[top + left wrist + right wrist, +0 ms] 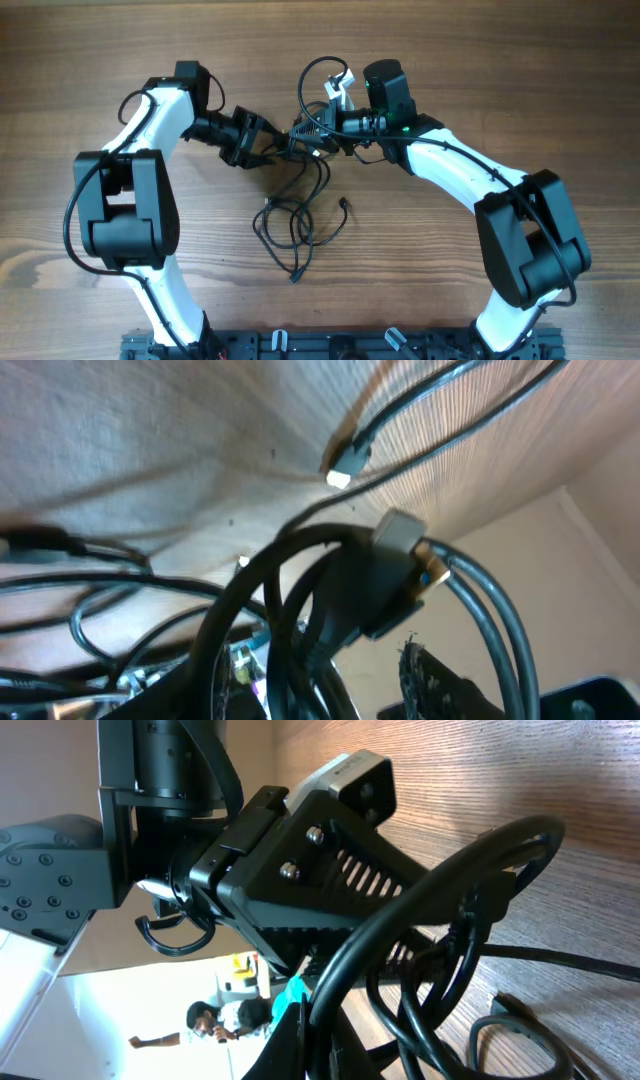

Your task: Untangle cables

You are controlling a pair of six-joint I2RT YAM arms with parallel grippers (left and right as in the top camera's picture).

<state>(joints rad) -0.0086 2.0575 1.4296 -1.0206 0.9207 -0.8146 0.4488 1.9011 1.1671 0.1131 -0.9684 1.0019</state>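
The cables (296, 215) are thin black cords, knotted where my two grippers meet and trailing in loose loops toward the front of the table. One loop (318, 75) rises behind the right gripper. My right gripper (306, 137) is shut on a cable strand (420, 920) that arches up from its fingertips (300, 1045). Facing it from the left, my left gripper (283, 148) has its jaws apart around the bundle (320, 610). A gap shows between the cords and its right finger (425, 680). A grey metal plug (400, 535) sits on the bundle.
A loose plug end (344, 205) lies on the wooden table (500, 80), and another (294, 277) ends the front loop. The left gripper's black body (300, 870) fills the right wrist view. Both arm bases stand at the front edge.
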